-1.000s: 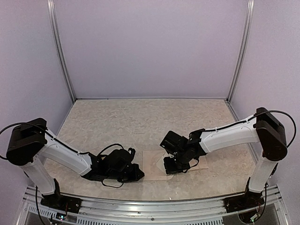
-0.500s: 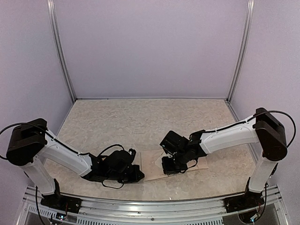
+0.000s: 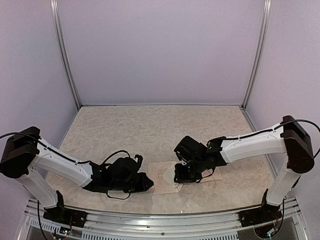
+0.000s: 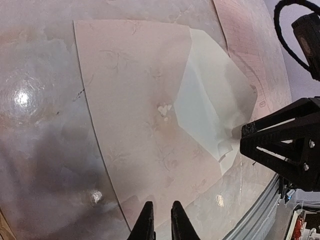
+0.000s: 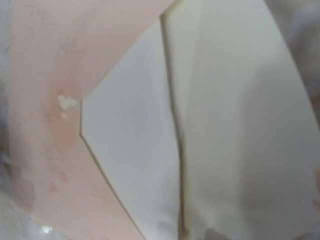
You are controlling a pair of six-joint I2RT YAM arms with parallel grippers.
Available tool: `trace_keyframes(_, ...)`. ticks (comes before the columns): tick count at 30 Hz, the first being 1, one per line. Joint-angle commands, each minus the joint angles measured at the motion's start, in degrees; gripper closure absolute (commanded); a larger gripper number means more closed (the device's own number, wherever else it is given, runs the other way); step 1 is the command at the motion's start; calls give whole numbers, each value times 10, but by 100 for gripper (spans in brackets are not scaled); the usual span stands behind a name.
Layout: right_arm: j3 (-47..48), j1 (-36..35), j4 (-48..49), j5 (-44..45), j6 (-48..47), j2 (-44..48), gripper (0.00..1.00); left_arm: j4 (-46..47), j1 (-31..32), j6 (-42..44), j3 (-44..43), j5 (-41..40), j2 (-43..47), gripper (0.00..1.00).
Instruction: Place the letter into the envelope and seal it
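The pinkish-beige envelope (image 3: 159, 176) lies flat near the table's front edge, between the two grippers. In the left wrist view the envelope (image 4: 130, 100) shows faint flower prints, and its white flap (image 4: 215, 95) rises at the far end. My right gripper (image 3: 179, 176) is part open at the flap's tip, seen as black fingers (image 4: 260, 142). My left gripper (image 4: 161, 222) is slightly open, its tips just above the envelope's near edge. The right wrist view shows the flap (image 5: 130, 135) beside a cream panel (image 5: 240, 125). No bordered letter shows.
A pink gridded sheet (image 3: 216, 175) lies under the right arm, just right of the envelope, and it also shows in the left wrist view (image 4: 250, 45). The table's metal front rail (image 3: 160, 220) runs close in front of both grippers.
The right gripper has shifted slightly up, and a white flap now shows raised at the envelope's right end. The left arm has risen slightly and stays at the envelope's left edge.
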State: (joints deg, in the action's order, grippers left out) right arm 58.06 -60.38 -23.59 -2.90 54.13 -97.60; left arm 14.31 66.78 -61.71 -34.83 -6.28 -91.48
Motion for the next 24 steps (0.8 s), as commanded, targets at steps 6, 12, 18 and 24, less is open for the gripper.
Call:
trace_keyframes(6, -11, -2, 14, -13, -3, -27, 74, 10, -6, 1, 6, 9, -11, 86)
trace_keyframes(12, -17, -2, 22, -18, -3, -32, 77, 19, -6, -5, 6, 17, -30, 85)
trace_keyframes(18, -18, -1, 36, -27, -3, -40, 78, 19, -7, -6, 7, 19, -39, 85)
trace_keyframes(24, -22, -2, 49, -32, 1, -43, 86, 13, -4, -6, 9, 17, -36, 85)
